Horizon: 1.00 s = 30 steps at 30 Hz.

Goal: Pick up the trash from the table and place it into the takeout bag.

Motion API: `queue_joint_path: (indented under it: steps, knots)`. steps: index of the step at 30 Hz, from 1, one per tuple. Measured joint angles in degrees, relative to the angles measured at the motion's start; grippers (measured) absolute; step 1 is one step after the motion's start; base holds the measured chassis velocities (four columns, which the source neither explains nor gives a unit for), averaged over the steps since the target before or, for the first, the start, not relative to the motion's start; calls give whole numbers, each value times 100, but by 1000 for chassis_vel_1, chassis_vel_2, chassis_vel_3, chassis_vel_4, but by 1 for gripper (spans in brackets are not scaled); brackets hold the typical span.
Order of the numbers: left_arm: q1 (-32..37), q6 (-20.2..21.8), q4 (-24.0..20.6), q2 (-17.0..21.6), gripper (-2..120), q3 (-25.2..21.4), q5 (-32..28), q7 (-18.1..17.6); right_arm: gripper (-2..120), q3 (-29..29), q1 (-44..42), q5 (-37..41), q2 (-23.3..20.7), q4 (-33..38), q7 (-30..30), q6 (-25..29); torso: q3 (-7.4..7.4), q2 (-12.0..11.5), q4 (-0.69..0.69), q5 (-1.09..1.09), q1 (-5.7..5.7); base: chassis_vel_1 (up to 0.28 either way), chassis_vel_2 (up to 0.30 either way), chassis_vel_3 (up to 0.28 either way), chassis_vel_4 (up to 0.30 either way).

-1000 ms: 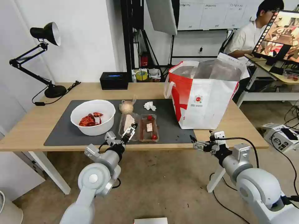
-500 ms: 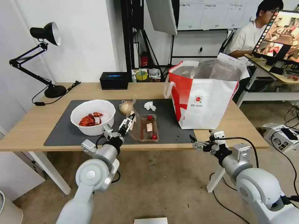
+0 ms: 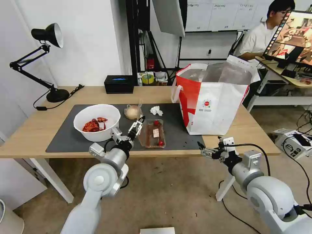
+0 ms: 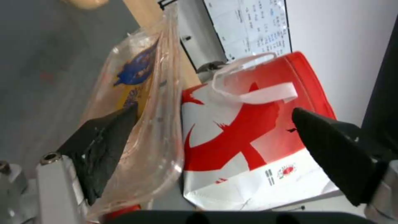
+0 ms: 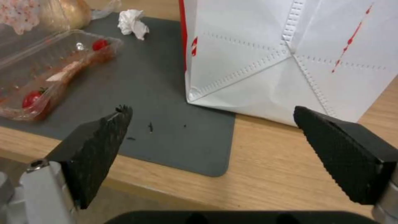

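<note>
Left gripper reached up toward 1 o'clock, fingers spread wide. Right gripper pointed toward 10 o'clock, fingers wide apart.

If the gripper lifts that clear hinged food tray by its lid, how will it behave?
The clear hinged food tray looks thin, so it probably flexes. Its lid stands raised beside the open left gripper, so the base may swing down. The loose red pieces could roll.

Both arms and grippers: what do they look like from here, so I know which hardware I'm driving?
Both arms are glossy pale grey with rounded shoulder and elbow housings. The left gripper and right gripper have silver metal bodies and black wedge-shaped fingers with ridged pads. Black cables loop at each wrist; the right wrist carries a small white block.
</note>
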State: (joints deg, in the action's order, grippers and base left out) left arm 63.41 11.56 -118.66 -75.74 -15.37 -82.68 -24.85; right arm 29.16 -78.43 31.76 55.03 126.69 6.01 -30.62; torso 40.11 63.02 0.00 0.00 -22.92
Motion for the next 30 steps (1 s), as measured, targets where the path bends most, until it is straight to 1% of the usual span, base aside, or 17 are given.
queue_joint_path:
  steps: [3,4,8,14,18,20,21,22,24,25,26,27,28,29,30]
  knots:
    - [-37,-5,41,27,100,74,11,0,100,7,-6,0,-2,3,1,-1,0,0,0,0,0,0,0,0,0]
    - [-112,-10,110,61,100,209,37,0,100,9,-14,1,-3,8,3,-1,0,0,0,0,0,0,0,0,0]
    - [-239,-16,204,67,100,359,51,0,100,18,-19,1,-4,15,7,-3,0,0,0,0,0,0,0,0,0]
    - [-308,-21,251,67,100,455,59,-2,100,44,-64,1,-4,49,9,-4,0,0,0,0,0,0,0,0,0]
    - [-342,27,301,86,100,486,260,11,100,76,-96,1,2,74,10,-4,0,0,0,0,0,0,0,0,0]
    - [-362,163,364,132,100,529,706,147,100,86,-105,2,14,80,10,-3,0,0,0,0,0,0,0,0,0]
    - [-362,163,364,132,100,529,706,147,100,86,-105,2,14,80,10,-3,0,0,0,0,0,0,0,0,0]
    - [-371,209,396,168,100,566,961,226,100,88,-107,2,18,80,10,-3,0,0,0,0,0,0,0,0,0]
    - [-390,282,460,316,100,654,1452,550,100,88,-104,3,23,80,10,4,0,0,0,-1,0,0,0,0,0]
    - [-406,318,461,375,100,671,1523,655,100,88,-101,3,23,80,10,9,0,0,0,0,0,0,0,0,0]
    - [-406,318,461,375,100,671,1523,655,100,88,-101,3,23,80,10,9,0,0,0,0,0,0,0,0,0]
    - [-434,374,451,444,97,690,1539,751,100,87,-92,4,24,80,10,17,0,0,0,0,0,0,0,0,0]
    - [-466,404,438,490,93,715,1544,787,100,83,-86,5,24,75,10,21,0,0,1,-1,0,0,0,0,0]
    - [-466,404,438,490,93,715,1544,787,100,83,-86,5,24,75,10,21,0,0,1,-1,0,0,0,0,0]
    - [-499,416,442,528,88,739,1597,814,100,75,-78,5,25,67,9,24,0,0,0,-1,0,0,0,0,0]
